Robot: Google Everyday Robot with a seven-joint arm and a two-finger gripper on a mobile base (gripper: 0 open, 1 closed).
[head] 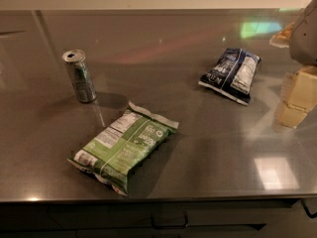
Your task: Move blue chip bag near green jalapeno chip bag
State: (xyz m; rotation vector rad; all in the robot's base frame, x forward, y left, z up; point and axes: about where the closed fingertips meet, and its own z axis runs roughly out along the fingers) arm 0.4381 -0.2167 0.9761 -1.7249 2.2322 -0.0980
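The blue chip bag (pixel 231 74) is a small navy bag with a white label panel. It lies flat on the grey countertop (pixel 163 48) at the right of centre. The green jalapeno chip bag (pixel 124 147) is larger and light green with a white nutrition panel. It lies near the front edge, left of centre, well apart from the blue bag. My gripper (pixel 296 99) shows as cream-coloured blocks at the right edge of the view. It hangs just right of the blue bag without touching it and holds nothing that I can see.
A silver-green drink can (pixel 79 76) stands upright at the left, behind the green bag. The counter's front edge (pixel 148 198) runs just below the green bag, with dark drawers beneath. A pale wall lies behind the counter.
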